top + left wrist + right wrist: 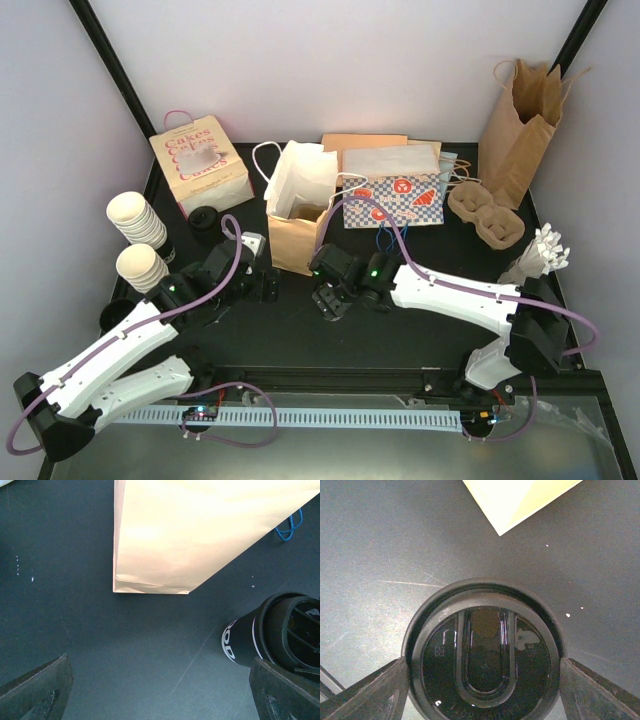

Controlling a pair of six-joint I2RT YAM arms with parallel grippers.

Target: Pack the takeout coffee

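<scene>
Coffee: stands on the worktop just in front of the brown bag, not in it. Its black lid shows, seen from straight above, and so does its black side wall with white letters.
Right pincer: hangs over the coffee with one finger on each side of the lid rim and the jaws wide. I cannot tell whether they press on the rim or stand just off it.
Left pincer: jaws wide apart with nothing between them, low over bare worktop near the foot of the bag.
Bag: upright with its mouth open upward, near the coffee but apart from it.
Done: by my reading, only the approach, since the right pincer is lined up on the cup.
To do: secure the grip, lift, carry over the bag's mouth, lower in and let go, which is nearly the whole task.
Hidden: in the top view the right pincer covers the coffee entirely. The cup's wall shows clearly only in the left wrist view. The inside of the bag is mostly out of sight, so what lies in it is unknown.
Also in view: a black cylinder with white letters sits at the right edge of the left wrist view. It is the cup.
</scene>
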